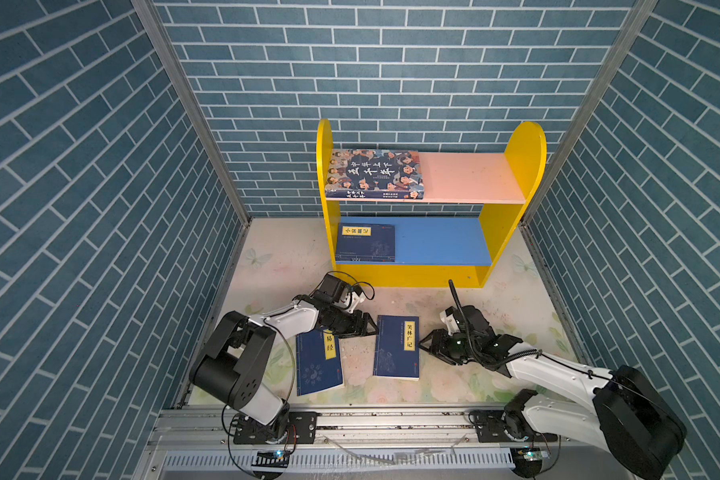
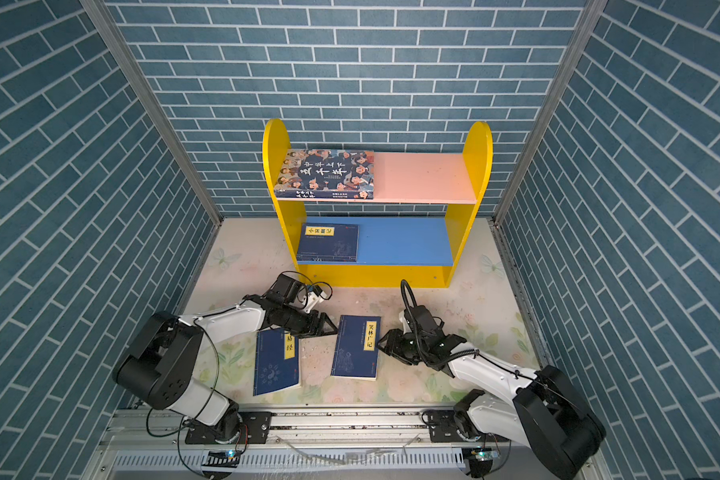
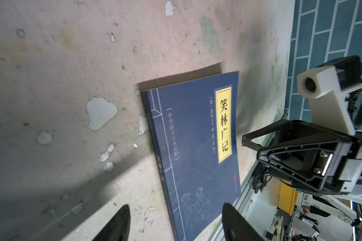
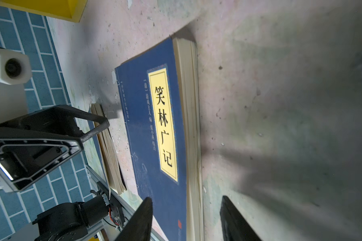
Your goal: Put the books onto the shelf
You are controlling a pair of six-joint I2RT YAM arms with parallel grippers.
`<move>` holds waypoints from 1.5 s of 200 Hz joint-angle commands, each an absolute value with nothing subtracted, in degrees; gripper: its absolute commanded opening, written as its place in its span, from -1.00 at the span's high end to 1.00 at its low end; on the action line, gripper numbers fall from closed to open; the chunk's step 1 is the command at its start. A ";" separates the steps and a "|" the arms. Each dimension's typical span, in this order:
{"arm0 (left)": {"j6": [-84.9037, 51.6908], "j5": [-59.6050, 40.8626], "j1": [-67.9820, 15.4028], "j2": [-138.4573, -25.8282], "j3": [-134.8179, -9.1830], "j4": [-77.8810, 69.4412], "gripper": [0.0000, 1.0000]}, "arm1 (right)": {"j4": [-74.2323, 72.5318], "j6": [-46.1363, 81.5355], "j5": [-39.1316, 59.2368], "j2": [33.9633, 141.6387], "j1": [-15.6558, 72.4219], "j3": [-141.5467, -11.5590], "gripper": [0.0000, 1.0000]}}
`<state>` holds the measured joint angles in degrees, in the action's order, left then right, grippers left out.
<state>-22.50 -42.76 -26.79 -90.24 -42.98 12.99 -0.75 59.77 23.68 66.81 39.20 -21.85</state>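
my left gripper (image 1: 370, 328) and right gripper (image 1: 425, 343) hang spread and empty, flanking the navy book (image 1: 395, 353) flat on the table (image 1: 395, 297), near the shelf (image 1: 525, 154); i fear a pinch shoves it or fans pages.

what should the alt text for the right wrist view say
A navy book with a yellow title label lies flat on the worn table, just ahead of the open right gripper. The left gripper faces it from the far side, near a second book.
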 commanded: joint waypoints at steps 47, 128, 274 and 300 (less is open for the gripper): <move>-21.08 -44.83 -29.78 -95.27 -44.32 12.83 -0.36 | -4.70 61.12 23.90 72.92 40.59 -22.63 -0.07; -21.40 -48.73 -32.98 -100.72 -47.28 12.37 -0.31 | -9.93 61.34 25.23 75.33 41.39 -22.77 0.08; -14.93 -45.38 -32.52 -94.94 -47.30 17.32 -0.39 | -12.13 61.06 25.16 70.23 41.23 -21.33 1.00; -14.15 -45.22 -31.87 -94.28 -46.82 17.78 -0.41 | -12.76 60.86 25.70 72.29 41.27 -22.01 1.00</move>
<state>-16.14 -46.02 -32.49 -95.72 -47.55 16.19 -10.57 61.25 24.49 70.78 40.99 -21.47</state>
